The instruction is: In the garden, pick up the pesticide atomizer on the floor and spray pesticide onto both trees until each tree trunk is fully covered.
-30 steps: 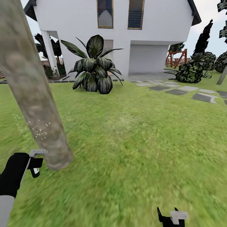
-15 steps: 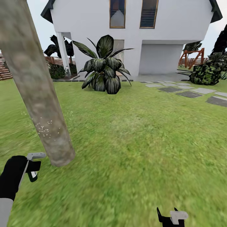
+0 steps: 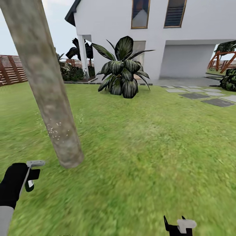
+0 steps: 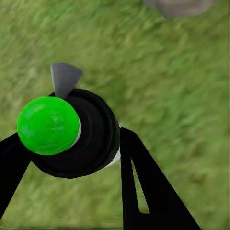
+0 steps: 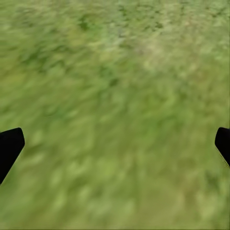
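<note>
Left gripper (image 4: 72, 158) clamped the atomizer (image 4: 72, 132) beside the trunk (image 3: 49, 98), which carried pesticide (image 3: 57, 131) specks; right gripper (image 5: 115, 143) stood wide over grass (image 5: 115, 72).

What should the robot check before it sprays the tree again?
1. Sprayer held: ok. The left claw is shut on the atomizer, the one with the green cap.
2. Tree close enough: ok. The tree trunk stands just ahead of the left claw in the head view.
3. Trunk fully covered: not ok. White pesticide specks sit in one small patch low on the bark; the rest looks bare.
4. Nozzle aimed at the trunk: cannot tell. The left wrist view shows mostly grass past the atomizer.
5. Right claw free: ok. It is open over grass, holding nothing.
6. Second tree sprayed: cannot tell.
</note>
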### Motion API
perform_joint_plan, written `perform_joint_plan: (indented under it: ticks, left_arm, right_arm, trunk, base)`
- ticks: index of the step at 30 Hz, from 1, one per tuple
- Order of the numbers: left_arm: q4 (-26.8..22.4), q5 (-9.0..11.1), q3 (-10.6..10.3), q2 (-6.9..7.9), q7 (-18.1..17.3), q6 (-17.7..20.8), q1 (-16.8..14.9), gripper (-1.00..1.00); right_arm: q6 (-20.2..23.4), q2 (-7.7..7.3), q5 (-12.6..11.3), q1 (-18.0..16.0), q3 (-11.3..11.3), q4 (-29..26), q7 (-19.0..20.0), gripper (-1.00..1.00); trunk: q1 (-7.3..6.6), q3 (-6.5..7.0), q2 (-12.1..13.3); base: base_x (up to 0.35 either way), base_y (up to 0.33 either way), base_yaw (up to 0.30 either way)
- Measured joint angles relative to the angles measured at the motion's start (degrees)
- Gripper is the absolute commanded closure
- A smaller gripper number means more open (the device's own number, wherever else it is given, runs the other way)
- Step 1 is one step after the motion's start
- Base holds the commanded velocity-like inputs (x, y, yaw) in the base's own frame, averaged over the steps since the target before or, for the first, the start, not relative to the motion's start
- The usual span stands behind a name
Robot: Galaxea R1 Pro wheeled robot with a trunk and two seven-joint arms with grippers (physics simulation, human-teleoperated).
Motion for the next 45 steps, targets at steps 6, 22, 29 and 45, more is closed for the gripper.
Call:
perform_joint_plan:
  ticks: [6,22,29,45]
  left_arm:
    - [0.01,0.48,-0.05,-3.30,1.12,-3.02,0.03,1.00]
    - [-0.03,0.01,0.13,-4.27,3.62,-3.61,0.00,1.00]
    - [-0.08,0.10,0.07,-4.38,3.78,-3.61,0.02,1.00]
    - [8.29,-0.05,4.13,-4.23,4.48,-12.52,0.05,1.00]
  right_arm:
    - [-0.01,-0.01,-0.05,0.01,0.00,0.00,-0.01,-1.00]
    - [0.00,0.00,-0.05,0.00,0.07,0.01,0.00,-1.00]
    - [0.00,0.00,-0.03,0.00,0.06,-0.01,-0.01,-1.00]
    - [0.00,-0.01,-0.01,0.01,0.01,-0.11,0.00,-1.00]
  trunk:
    - [0.00,0.00,0.00]
    - [-0.01,0.00,0.00]
    - [-0.01,0.00,0.00]
    - [-0.02,0.00,0.00]
  base:
    - [0.101,-0.266,0.027]
    - [0.175,-0.238,0.157]
    - [0.215,-0.211,0.250]
    - [0.232,-0.192,0.024]
